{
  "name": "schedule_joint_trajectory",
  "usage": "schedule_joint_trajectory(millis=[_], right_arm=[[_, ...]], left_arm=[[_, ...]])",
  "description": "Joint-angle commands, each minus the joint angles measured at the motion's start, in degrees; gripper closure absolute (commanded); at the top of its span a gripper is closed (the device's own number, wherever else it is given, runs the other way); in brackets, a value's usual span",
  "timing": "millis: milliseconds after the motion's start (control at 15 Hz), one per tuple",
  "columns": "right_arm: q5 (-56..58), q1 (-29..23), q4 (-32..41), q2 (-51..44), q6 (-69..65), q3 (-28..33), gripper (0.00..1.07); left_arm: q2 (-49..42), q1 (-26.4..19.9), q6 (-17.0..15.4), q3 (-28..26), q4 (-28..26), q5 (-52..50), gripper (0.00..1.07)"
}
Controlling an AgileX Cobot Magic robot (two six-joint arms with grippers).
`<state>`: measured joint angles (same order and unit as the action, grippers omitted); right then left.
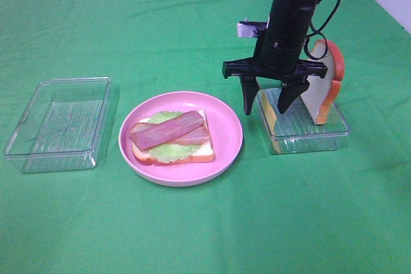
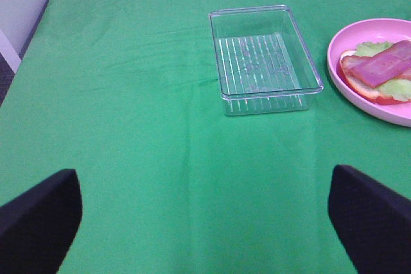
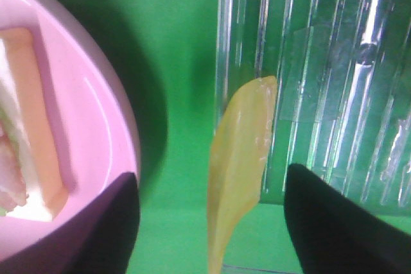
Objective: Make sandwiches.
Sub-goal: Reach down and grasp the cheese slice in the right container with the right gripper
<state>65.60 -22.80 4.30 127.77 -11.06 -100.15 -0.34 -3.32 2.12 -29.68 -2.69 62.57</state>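
Cheese is probably going on next: the black right gripper is hanging, jaws apart, astride a thin yellow cheese slice leaning inside a clear plastic tray. It is likely needing a gentle pinch clear of the tray wall. An upright white bread slice is standing behind. The bacon-and-lettuce open sandwich is sitting on a round pink plate nearby. The left gripper is hovering wide open.
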Motion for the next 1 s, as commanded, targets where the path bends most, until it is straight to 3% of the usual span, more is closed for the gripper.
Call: schedule_joint_trajectory(millis=[67,733,867,1000], right_arm=[[0.52,0.11,0.29,0.17,0.74,0.0,0.49],[0.92,0.06,0.29,0.17,0.74,0.0,0.5],[1.26,0.06,0.23,0.17,0.74,0.0,0.56],[1.38,0.06,0.0,0.17,0.34,0.0,0.72]], left_arm=[[-0.74,0.06,-0.06,0.17,-0.06,-0.86,0.09],[-0.74,0.06,-0.06,0.17,-0.06,-0.86,0.09],[-0.74,0.06,-0.06,0.17,-0.06,-0.86,0.09],[-0.74,0.06,-0.06,0.17,-0.06,-0.86,0.09]])
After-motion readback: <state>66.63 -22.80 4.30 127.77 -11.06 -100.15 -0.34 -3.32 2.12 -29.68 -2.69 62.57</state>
